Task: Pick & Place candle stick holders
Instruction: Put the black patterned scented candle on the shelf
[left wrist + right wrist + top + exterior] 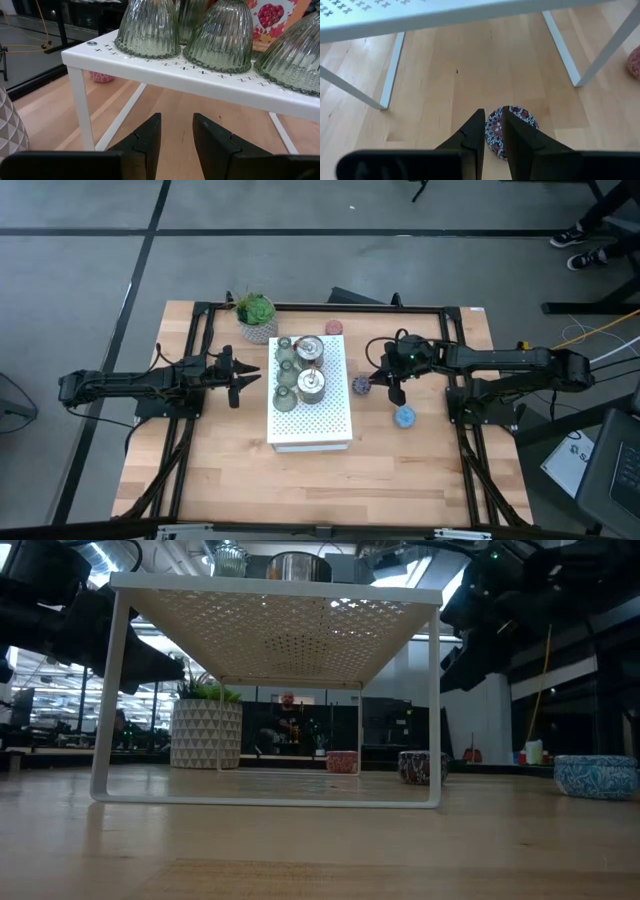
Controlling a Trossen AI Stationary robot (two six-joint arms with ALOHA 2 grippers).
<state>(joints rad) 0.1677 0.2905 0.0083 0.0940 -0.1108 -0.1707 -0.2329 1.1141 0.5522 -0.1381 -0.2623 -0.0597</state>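
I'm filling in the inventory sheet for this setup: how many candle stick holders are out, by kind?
Olive-green ribbed glass holders, on the white perforated rack: 3
Silvery metal holders, on the rack: 2
Pink holder, on the table: 1
Purple holder, on the table: 1
Blue holder, on the table: 1
Total: 8
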